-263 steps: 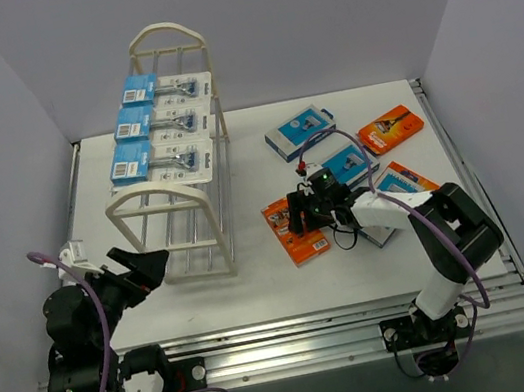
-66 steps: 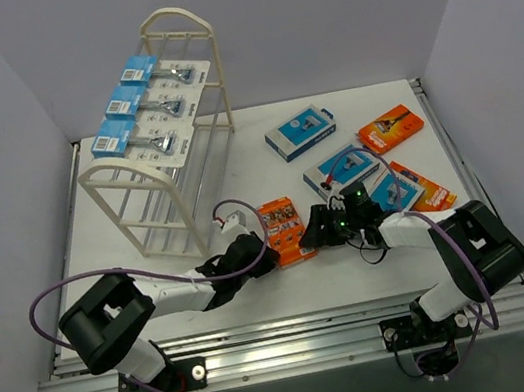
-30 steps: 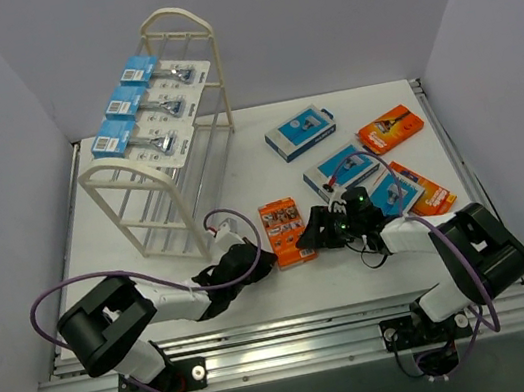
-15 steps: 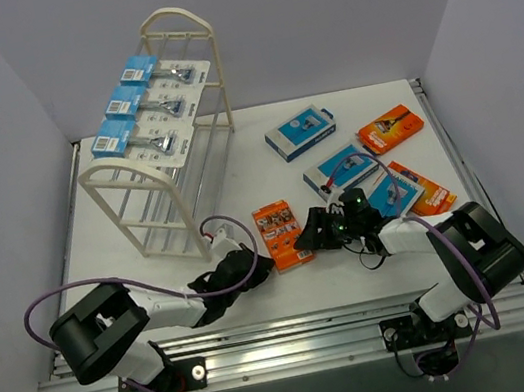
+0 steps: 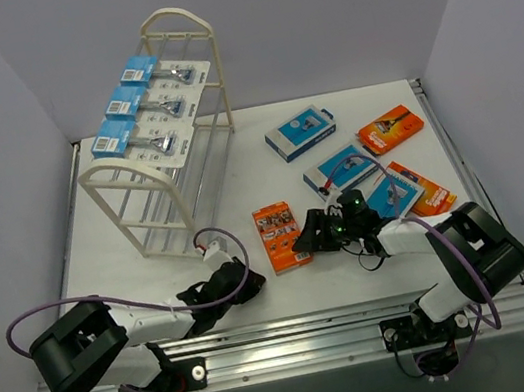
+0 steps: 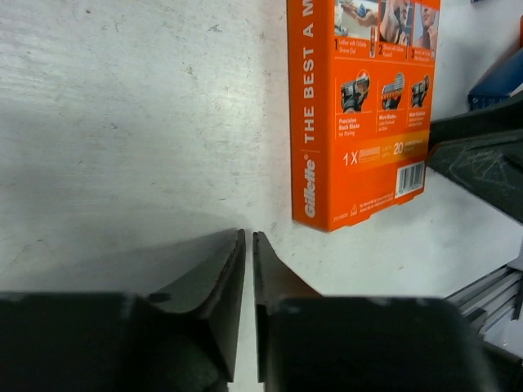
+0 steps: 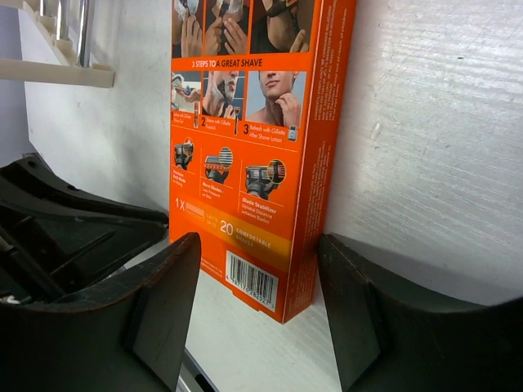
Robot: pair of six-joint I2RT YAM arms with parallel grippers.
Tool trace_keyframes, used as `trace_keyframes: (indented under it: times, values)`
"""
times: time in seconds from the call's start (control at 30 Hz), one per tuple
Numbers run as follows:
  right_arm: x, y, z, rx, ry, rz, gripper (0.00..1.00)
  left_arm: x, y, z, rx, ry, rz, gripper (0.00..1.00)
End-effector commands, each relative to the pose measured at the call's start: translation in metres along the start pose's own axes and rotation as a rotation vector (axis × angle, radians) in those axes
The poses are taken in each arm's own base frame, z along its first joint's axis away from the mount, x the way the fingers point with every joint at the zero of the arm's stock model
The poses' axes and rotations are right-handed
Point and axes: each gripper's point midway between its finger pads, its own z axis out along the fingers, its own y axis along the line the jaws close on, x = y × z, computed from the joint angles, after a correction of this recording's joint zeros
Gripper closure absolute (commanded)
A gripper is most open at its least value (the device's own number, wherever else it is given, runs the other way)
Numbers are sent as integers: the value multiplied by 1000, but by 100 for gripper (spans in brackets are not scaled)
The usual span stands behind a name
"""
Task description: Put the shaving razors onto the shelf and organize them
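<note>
The orange box (image 5: 281, 236) lies flat on the counter (image 5: 249, 178), printed back face up, near the middle of the near edge. Its long side runs roughly front to back and its barcode end is nearest the arms.

The right tool (image 5: 308, 237) sits at the box's near right corner. In the right wrist view its fingers (image 7: 155, 310) stand wide apart, with that barcode corner in the gap between them. I cannot tell whether either finger touches the cardboard.

The left tool (image 5: 249, 283) lies low along the near edge, left of the box and apart from it. In the left wrist view its fingers (image 6: 216, 278) are all but closed, with only a thin slit between them and nothing held. The box lies just beyond the tips and off to the right, not touching them.

The shelf (image 5: 163, 198) stands upright toward the far left corner, set at an angle to the counter's edges. Three blister packs (image 5: 136, 104) lie in a row on its top tier.

On the right half of the counter, a blue-and-white box (image 5: 301, 133) and a second orange box (image 5: 390, 129) lie toward the far edge. Two blue boxes (image 5: 342, 169) and a third orange box (image 5: 426, 191) lie nearer, close behind the right arm (image 5: 421, 234).
</note>
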Motion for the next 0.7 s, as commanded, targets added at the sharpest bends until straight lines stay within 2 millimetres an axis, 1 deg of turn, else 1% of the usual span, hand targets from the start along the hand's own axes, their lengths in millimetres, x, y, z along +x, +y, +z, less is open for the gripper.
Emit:
trace_keyframes:
  times: [0.0, 0.03, 0.07, 0.1, 0.13, 0.17, 0.2, 0.23, 0.27, 0.3, 0.33, 0.37, 0.4, 0.47, 0.5, 0.53, 0.57, 0.63, 0.67]
  values:
    - [24, -14, 0, 54, 76, 33, 44, 14, 61, -13, -172, 45, 92, 67]
    - [24, -14, 0, 56, 73, 33, 44, 12, 58, -14, -155, 37, 89, 64]
    - [24, -14, 1, 58, 71, 33, 43, 9, 52, -15, -134, 22, 83, 58]
    - [24, -15, 1, 62, 72, 32, 43, 5, 45, -18, -102, 9, 79, 42]
    - [25, -15, 2, 64, 74, 32, 43, 1, 41, -19, -88, -3, 78, 37]
    - [25, -17, 4, 71, 77, 31, 44, -4, 33, -21, -63, -22, 76, 28]
    - [25, -18, 5, 77, 79, 29, 45, -7, 31, -22, -57, -32, 89, 19]
    - [26, -18, 6, 81, 82, 25, 46, -11, 24, -22, -42, -43, 91, 6]
    - [27, -20, 8, 88, 85, 26, 47, -14, 21, -21, -37, -56, 97, 1]
    - [28, -20, 8, 88, 88, 27, 52, -17, 18, -21, -31, -61, 122, 6]
    - [26, -18, 9, 78, 80, 25, 54, -20, 11, -19, -22, -68, 125, 6]
    - [27, -18, 10, 77, 83, 26, 55, -18, 13, -15, -39, -61, 139, 6]
    - [26, -17, 11, 73, 80, 23, 60, -18, 12, -12, -46, -56, 145, 6]
    - [25, -18, 12, 77, 79, 26, 65, -13, 13, -2, -71, -35, 154, 6]
    - [24, -17, 12, 78, 77, 26, 71, -10, 13, 2, -76, -23, 156, 6]
    - [23, -17, 13, 78, 75, 26, 75, -9, 10, 6, -64, -23, 148, 6]
    - [23, -17, 13, 78, 77, 26, 77, -3, 16, 12, -81, -8, 155, 6]
    - [23, -18, 13, 86, 78, 25, 84, 0, 15, 16, -73, -3, 140, 6]
    - [24, -18, 13, 88, 81, 23, 89, 2, 18, 20, -83, 2, 146, 6]
